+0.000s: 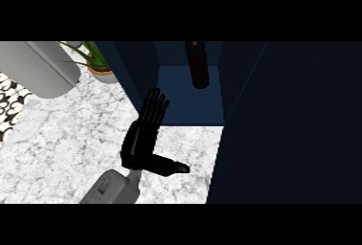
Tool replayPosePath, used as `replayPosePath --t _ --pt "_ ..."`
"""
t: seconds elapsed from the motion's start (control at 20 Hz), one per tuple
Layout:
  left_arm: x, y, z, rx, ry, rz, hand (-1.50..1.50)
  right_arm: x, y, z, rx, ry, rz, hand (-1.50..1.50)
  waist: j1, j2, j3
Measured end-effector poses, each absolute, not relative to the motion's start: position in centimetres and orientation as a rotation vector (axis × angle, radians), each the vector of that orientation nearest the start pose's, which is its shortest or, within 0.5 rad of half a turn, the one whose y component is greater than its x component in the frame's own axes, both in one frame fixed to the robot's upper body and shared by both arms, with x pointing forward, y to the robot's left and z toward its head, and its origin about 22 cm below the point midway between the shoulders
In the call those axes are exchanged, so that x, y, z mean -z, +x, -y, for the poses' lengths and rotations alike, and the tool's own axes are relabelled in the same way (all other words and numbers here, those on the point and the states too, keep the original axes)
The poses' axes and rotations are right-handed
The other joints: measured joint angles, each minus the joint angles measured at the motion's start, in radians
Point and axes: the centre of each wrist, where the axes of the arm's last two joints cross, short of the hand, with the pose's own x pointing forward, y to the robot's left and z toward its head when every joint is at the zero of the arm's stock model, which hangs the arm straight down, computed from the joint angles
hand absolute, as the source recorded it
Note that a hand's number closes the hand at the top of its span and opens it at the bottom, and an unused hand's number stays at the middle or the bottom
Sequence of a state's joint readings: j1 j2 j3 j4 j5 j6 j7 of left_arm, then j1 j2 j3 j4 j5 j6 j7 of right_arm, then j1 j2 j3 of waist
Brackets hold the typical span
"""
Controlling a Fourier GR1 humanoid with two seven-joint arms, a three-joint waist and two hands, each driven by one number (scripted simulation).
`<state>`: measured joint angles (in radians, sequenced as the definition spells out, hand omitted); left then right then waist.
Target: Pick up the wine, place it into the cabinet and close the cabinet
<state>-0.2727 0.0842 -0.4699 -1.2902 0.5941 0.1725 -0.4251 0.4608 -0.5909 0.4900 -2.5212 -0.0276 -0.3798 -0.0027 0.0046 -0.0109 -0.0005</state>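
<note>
The dark wine bottle (197, 64) stands inside the navy cabinet, on its blue shelf floor (189, 103), toward the back. My left hand (143, 136) is open in front of the cabinet's left side. Its straight fingers (153, 106) point up along the edge of the left panel (131, 79), and its thumb sticks out to the right over the marble counter. Whether the fingertips touch the panel is unclear. The hand holds nothing. A wide dark door panel (290, 119) fills the right side of the view. My right hand does not show.
A potted green plant (97, 61) stands on the marble counter (63, 143) just left of the cabinet. A large grey rounded object (42, 67) lies at the top left. A black-and-white patterned surface (10, 103) shows at the left edge.
</note>
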Motion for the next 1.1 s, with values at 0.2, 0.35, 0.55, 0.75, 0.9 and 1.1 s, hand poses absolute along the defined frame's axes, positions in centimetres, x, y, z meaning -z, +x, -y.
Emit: replayPosePath --t 0.2,0.35,0.55,0.75,0.9,1.1 --pt "1.0 25.5 -13.8 -0.152 -0.552 1.725 -1.5 -14.6 8.8 21.1 -0.305 0.084 1.897 -1.5 -0.003 0.003 0.0" --pt "1.2 24.4 -15.8 -0.164 -0.55 1.733 -1.5 -14.6 8.8 21.3 -0.37 0.104 1.888 -1.5 -0.005 0.004 0.0" --pt "1.5 23.3 -18.4 -0.178 -0.531 1.756 -1.5 -14.4 8.5 21.2 -0.442 0.166 1.871 -1.5 -0.007 0.005 0.0" --pt "1.7 22.4 -21.0 -0.173 -0.5 1.789 -1.5 -14.1 8.1 20.9 -0.579 0.281 1.808 1.5 -0.004 0.005 0.0" --pt "1.1 22.2 -23.4 -0.166 -0.467 1.811 -1.5 -14.0 7.8 20.7 -0.651 0.353 1.782 1.5 -0.003 0.005 -0.001" --pt "0.4 22.0 -25.9 -0.177 -0.426 1.831 -1.5 -14.0 7.6 20.3 -0.676 0.414 1.762 1.5 -0.005 0.006 -0.001"
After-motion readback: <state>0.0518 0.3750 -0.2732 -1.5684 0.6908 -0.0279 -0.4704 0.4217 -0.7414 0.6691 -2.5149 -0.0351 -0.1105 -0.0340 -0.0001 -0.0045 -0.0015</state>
